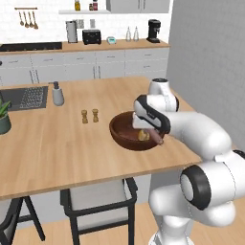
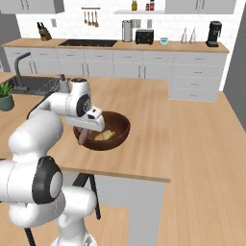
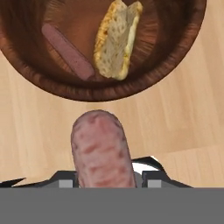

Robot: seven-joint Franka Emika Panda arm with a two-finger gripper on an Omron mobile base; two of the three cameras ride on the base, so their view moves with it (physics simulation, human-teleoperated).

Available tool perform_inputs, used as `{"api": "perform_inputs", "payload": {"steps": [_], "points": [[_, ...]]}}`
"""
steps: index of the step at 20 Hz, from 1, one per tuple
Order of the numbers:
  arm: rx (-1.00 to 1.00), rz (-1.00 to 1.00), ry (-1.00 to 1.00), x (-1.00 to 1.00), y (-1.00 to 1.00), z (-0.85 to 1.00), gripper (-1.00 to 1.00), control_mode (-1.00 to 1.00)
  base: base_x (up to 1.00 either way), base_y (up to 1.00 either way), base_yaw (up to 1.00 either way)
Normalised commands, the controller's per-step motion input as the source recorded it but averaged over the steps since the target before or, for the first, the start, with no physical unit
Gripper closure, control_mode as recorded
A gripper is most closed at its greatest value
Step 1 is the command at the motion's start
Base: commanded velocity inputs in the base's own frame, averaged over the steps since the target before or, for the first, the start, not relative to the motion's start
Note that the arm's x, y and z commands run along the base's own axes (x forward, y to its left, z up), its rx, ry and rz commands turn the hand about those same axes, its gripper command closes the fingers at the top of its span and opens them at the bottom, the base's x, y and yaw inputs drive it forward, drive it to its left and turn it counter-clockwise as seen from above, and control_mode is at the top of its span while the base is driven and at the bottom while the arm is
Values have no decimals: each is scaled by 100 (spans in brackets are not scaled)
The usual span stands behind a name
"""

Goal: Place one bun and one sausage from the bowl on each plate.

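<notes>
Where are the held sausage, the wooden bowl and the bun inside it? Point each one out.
held sausage point(image 3: 102, 151), hand view, middle of its pink body between the gripper fingers.
wooden bowl point(image 3: 70, 89), hand view, near rim wall.
bun point(image 3: 116, 41), hand view, middle of its cut face.

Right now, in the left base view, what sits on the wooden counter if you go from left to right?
Potted plant → soap dispenser → two small wooden shakers → dark wooden bowl, with the gripper holding a sausage at its right side.

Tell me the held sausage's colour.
Mottled pink with reddish streaks on the sausage, best in the hand view.
</notes>
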Motion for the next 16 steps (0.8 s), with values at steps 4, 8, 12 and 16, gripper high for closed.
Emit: {"api": "perform_inputs", "payload": {"steps": [4,8,12,16], "points": [[2,0,0,-18,-24,15,100,-100,0,0,0],[0,3,0,-13,-36,8,100,-100,0,0,0],[0,8,0,-24,-4,2,100,-100,0,0,0],[0,13,0,-45,0,6,100,-100,0,0,0]]}}
